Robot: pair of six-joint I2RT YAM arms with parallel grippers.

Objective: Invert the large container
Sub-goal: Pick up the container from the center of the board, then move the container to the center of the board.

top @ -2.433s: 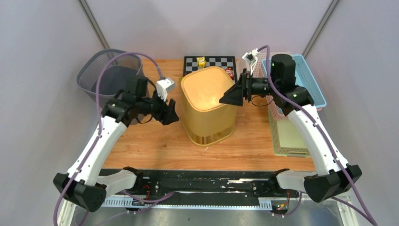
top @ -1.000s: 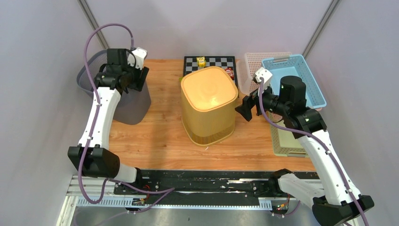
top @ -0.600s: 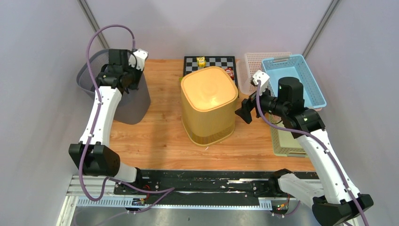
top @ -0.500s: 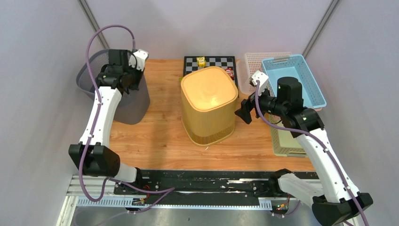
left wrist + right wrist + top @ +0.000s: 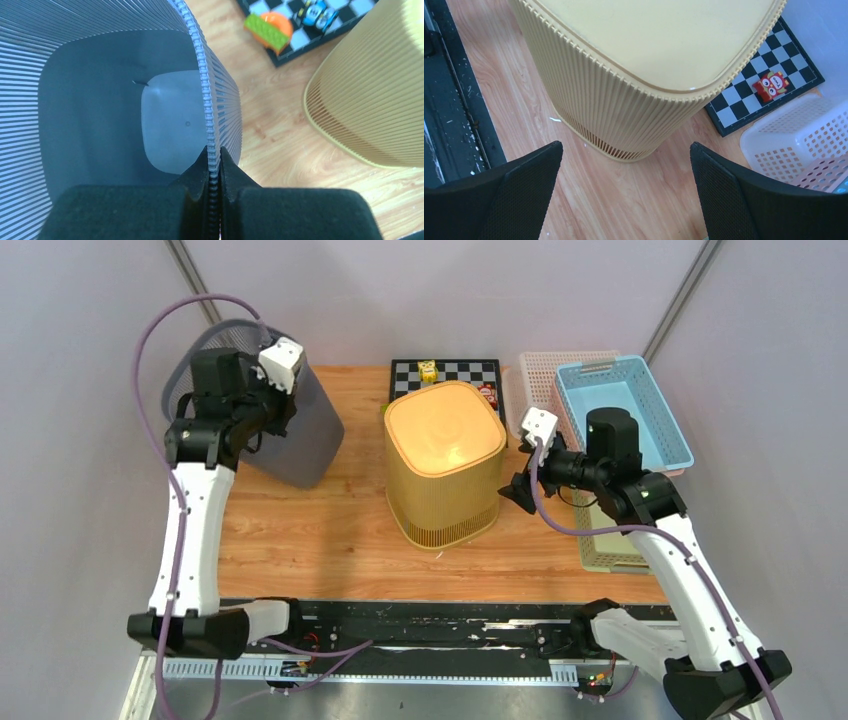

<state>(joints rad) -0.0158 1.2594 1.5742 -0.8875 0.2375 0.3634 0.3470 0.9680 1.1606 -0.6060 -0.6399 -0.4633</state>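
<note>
Two large ribbed containers are in view. The grey container [image 5: 305, 435] is tilted at the table's back left, its open mouth facing the left arm. My left gripper [image 5: 272, 412] is shut on its rim; in the left wrist view the fingers [image 5: 213, 152] pinch the beaded rim of the grey container [image 5: 100, 115] from both sides. The yellow container [image 5: 445, 440] stands mid-table with its closed base up and its rim on the wood. My right gripper [image 5: 512, 495] hangs open just right of it, touching nothing; in the right wrist view the right gripper [image 5: 625, 146] spans the yellow container's [image 5: 649, 40] lower edge.
A chessboard [image 5: 445, 370] with small toys lies behind the yellow container. A white mesh basket [image 5: 545, 370], a blue basket [image 5: 625, 410] and a green basket [image 5: 610, 530] line the right side. The side walls stand close to both arms.
My left gripper shut on the grey container's rim, then lifted and tilted it, its base swinging right. The right arm dropped slightly beside the yellow container, which stayed put.
</note>
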